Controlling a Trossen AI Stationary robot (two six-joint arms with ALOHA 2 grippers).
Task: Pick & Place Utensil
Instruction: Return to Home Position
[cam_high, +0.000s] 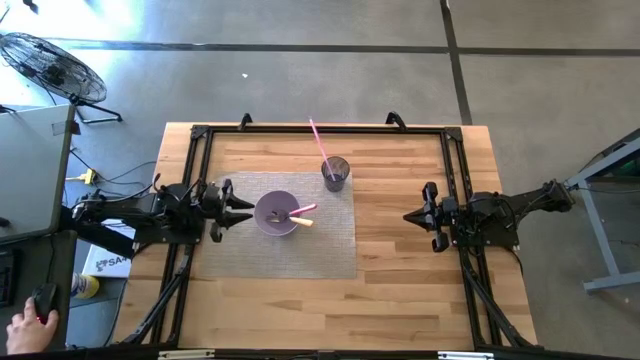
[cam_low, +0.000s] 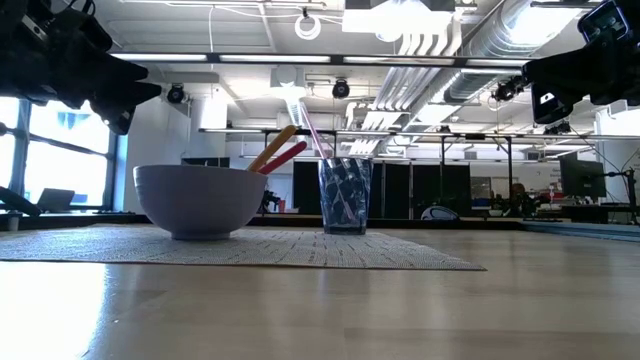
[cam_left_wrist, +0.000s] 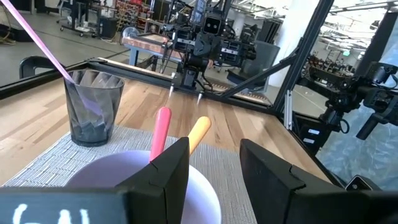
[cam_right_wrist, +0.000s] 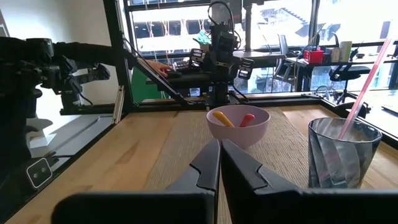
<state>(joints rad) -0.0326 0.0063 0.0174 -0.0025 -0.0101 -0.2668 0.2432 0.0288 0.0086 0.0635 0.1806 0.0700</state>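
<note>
A lilac bowl (cam_high: 276, 213) stands on a grey woven mat (cam_high: 280, 250). Two utensils lean in it, one with a pink handle (cam_left_wrist: 161, 127), one with a yellow handle (cam_left_wrist: 198, 132), handle ends over the rim. A dark clear cup (cam_high: 335, 174) on the mat's far right corner holds a pink straw (cam_high: 318, 137). My left gripper (cam_high: 243, 210) hovers open just left of the bowl, above its rim (cam_left_wrist: 214, 168). My right gripper (cam_high: 408, 217) is shut and waits raised at the table's right, well away from the bowl (cam_right_wrist: 238, 124).
A black metal frame (cam_high: 325, 129) runs along the table's far edge and both sides. Bare wood lies between the mat and my right arm and along the near edge. A person's hand (cam_high: 28, 325) shows off the table at lower left.
</note>
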